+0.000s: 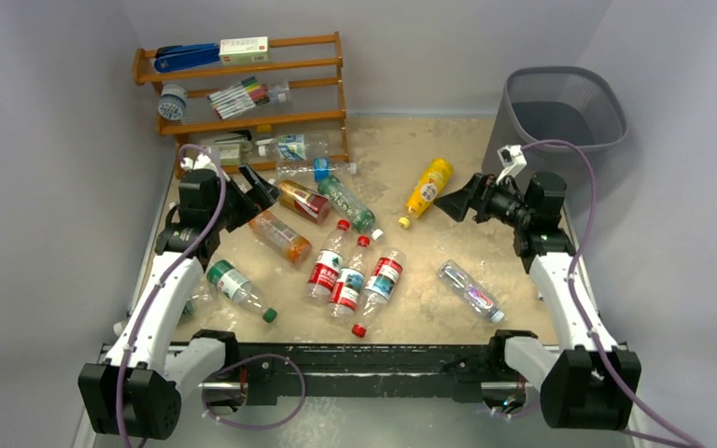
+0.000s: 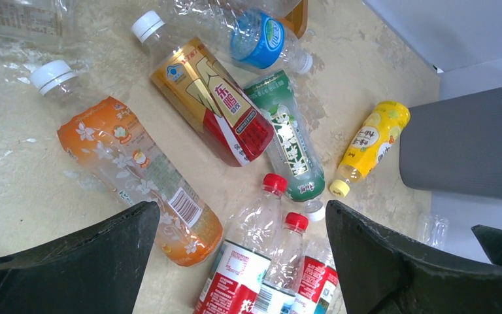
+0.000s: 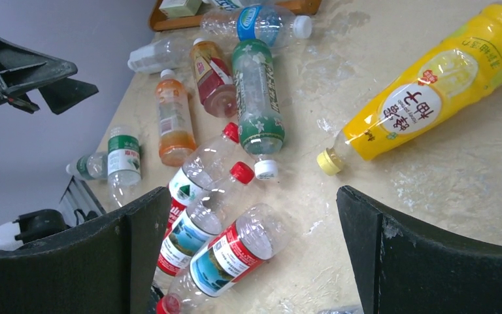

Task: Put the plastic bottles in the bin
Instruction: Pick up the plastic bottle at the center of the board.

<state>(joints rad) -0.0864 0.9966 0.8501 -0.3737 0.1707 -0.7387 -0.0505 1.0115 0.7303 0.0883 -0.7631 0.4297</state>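
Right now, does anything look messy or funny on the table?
Yes: the small plastic bottles all lie tipped on their sides, scattered across the beige table, one yellow bottle nearest the dark grey wire-mesh bin.

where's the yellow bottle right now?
Top view: the yellow bottle lies on the table right of centre, between the green-label bottle and the wire-mesh bin, cap toward the arms.

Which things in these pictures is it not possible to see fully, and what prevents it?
Top view: bottom of the bin, dark and partly behind its near wall.
Top view: a clear bottle, partly under the left arm.
Left wrist view: the red-labelled bottles, cut off by the bottom edge and the jaws.
Right wrist view: the yellow bottle, its base past the right edge.
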